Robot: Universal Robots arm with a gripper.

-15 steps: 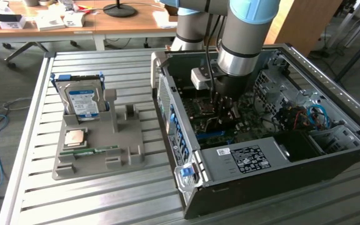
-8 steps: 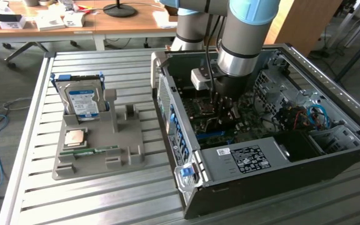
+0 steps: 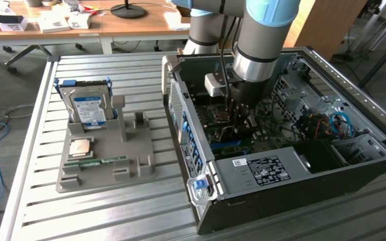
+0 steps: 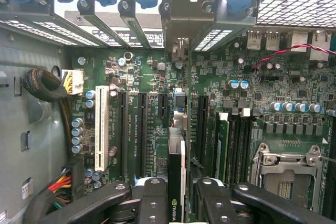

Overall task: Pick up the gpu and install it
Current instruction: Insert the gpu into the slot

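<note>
The gpu (image 4: 176, 153) is edge-on between my fingers, a thin card with a logo on its near edge. Its silver bracket (image 4: 181, 19) reaches the rear expansion openings of the case. My gripper (image 4: 176, 203) is shut on the card, one black finger (image 4: 152, 198) on each side. The card stands over the green motherboard (image 4: 142, 77), in line with the long black slots (image 4: 142, 129). Whether its edge sits in a slot I cannot tell. In the exterior view my gripper (image 3: 236, 118) is down inside the open computer case (image 3: 280, 175).
A white slot (image 4: 103, 127), a memory stick (image 4: 223, 145) and the CPU socket (image 4: 286, 174) surround the card. On the slatted table, a grey holder (image 3: 106, 168) carries a hard drive (image 3: 89, 108), a CPU (image 3: 80, 146) and a memory stick (image 3: 102, 162).
</note>
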